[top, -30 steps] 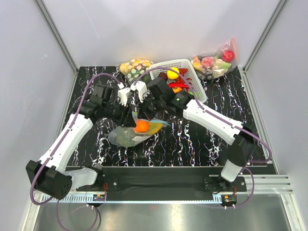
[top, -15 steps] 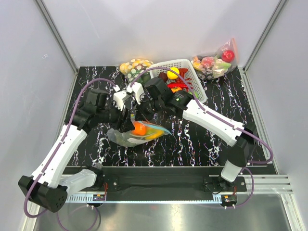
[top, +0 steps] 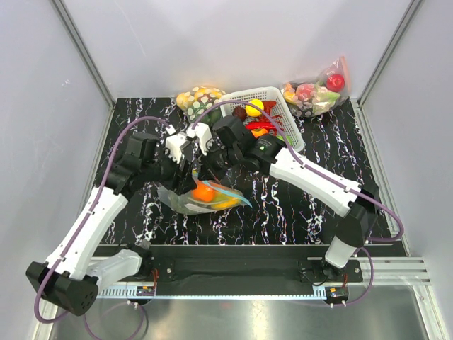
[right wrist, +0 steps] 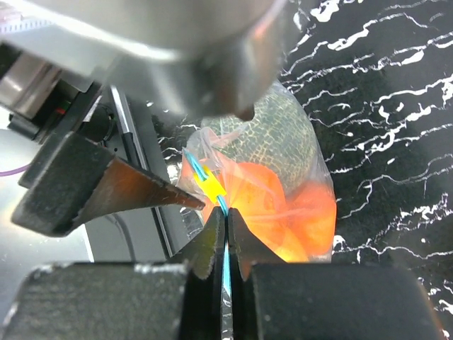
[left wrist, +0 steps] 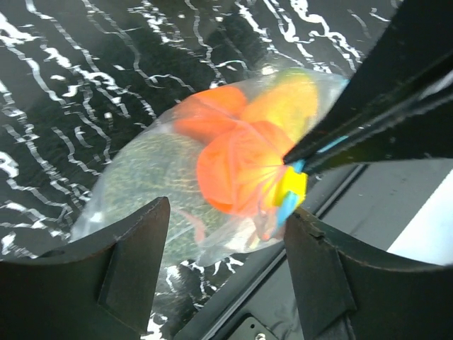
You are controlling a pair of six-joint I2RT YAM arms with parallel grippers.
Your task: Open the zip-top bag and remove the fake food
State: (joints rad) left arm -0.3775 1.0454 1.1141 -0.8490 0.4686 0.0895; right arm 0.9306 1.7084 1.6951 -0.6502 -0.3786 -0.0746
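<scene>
You are at the opening step. The bag (top: 205, 198), toward 7 o'clock from the middle of the bench (top: 297, 212), holds some of the fake food (left wrist: 237, 170). Your right end effector (right wrist: 226, 221) is clamped on the zip strip (right wrist: 194, 166). Your left end effector (left wrist: 225, 219) stands open around the bag, gripping nothing. Next, I judge, the left should close on the slider (right wrist: 211, 188) and draw it along.

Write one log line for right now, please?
right pincer: shut on zip-top bag | left pincer: open | some fake food: inside bag

Black white-veined tabletop (top: 283, 212) between plain pale-grey walls (top: 233, 42), aluminium posts (top: 81, 49) at the back corners.
</scene>
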